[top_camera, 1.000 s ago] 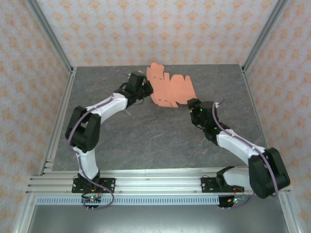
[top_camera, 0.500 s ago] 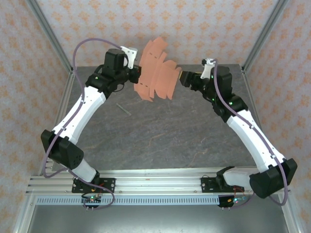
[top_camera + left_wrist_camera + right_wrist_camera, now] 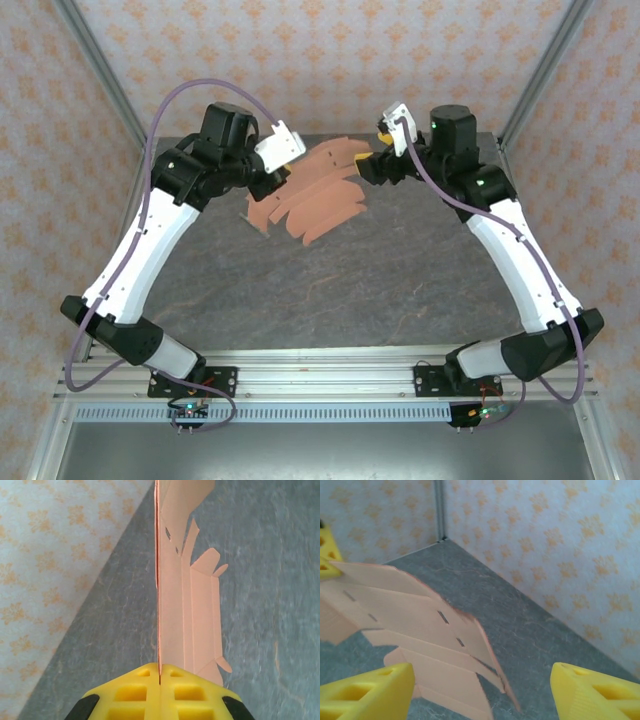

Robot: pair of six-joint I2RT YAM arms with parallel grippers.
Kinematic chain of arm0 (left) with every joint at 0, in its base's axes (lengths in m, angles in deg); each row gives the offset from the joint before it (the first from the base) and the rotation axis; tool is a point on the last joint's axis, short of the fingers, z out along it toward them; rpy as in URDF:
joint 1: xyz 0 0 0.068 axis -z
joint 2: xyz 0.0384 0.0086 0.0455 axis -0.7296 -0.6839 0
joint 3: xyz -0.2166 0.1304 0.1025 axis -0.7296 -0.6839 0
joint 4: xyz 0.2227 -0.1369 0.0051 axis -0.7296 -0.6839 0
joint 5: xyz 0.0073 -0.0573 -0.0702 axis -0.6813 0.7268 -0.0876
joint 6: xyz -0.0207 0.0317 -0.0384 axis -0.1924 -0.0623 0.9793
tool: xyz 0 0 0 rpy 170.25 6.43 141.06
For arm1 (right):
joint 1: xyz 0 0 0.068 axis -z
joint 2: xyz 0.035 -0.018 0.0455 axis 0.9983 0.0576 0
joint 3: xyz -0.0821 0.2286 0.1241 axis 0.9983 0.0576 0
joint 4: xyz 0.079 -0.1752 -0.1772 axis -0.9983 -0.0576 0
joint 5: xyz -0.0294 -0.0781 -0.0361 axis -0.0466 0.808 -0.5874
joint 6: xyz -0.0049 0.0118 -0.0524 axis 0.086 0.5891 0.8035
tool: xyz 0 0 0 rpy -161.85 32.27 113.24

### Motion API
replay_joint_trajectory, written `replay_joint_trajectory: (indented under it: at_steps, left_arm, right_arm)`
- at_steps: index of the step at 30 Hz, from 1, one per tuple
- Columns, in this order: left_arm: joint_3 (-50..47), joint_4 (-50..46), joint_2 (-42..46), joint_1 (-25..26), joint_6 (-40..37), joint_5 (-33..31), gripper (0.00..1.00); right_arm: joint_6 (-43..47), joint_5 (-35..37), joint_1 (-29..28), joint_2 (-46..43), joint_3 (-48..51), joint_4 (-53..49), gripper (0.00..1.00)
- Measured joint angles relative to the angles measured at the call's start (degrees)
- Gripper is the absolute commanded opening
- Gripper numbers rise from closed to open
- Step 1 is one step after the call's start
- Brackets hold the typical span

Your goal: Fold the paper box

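The paper box (image 3: 310, 195) is a flat salmon-orange die-cut sheet with flaps and slots, held in the air above the far part of the table. My left gripper (image 3: 280, 172) is shut on its left edge; in the left wrist view the sheet (image 3: 182, 595) stands edge-on, pinched between the yellow fingertips (image 3: 125, 695). My right gripper (image 3: 375, 165) is open at the sheet's right end. In the right wrist view the sheet (image 3: 420, 630) lies ahead between and beyond the spread yellow fingers (image 3: 365, 692), touching neither.
The grey stone-patterned table (image 3: 330, 290) is bounded by patterned walls (image 3: 330, 60) and metal corner posts (image 3: 100, 75). A small thin dark object (image 3: 254, 224) lies on the table left of centre. Both arms arch high over the table.
Both arms have risen and swung. The sheet has tipped from nearly upright to a flatter, slanted pose and moved lower left. The right gripper still stands open.
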Motion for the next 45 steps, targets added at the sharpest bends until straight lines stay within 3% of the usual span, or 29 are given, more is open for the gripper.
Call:
replay_joint_trajectory:
  at_steps: [8, 16, 26, 35, 45]
  left_arm:
    - [5.8, -5.4, 0.3, 1.2, -7.4, -0.5, 0.00]
    - [7.1, -8.1, 0.2, 3.8, -11.8, -2.5, 0.00]
    - [9.5, -10.7, -2.8, 6.9, -15.3, -6.1, 0.00]
    - [11.5, -12.3, -6.1, 8.0, -16.3, -8.0, 0.00]
    - [11.5, -13.0, -6.1, 8.2, -16.9, -9.1, 0.00]
  right_arm:
    - [11.3, -12.0, 0.0, 0.9, -3.3, -7.4, 0.72]
    - [17.5, -15.8, -0.9, 3.5, -5.5, -9.5, 0.71]
    - [24.9, -16.3, -4.0, 8.2, -9.8, -14.9, 0.54]
    - [27.9, -16.3, -5.7, 9.1, -10.6, -16.8, 0.23]
    - [28.9, -16.4, -5.7, 11.5, -12.3, -17.7, 0.18]
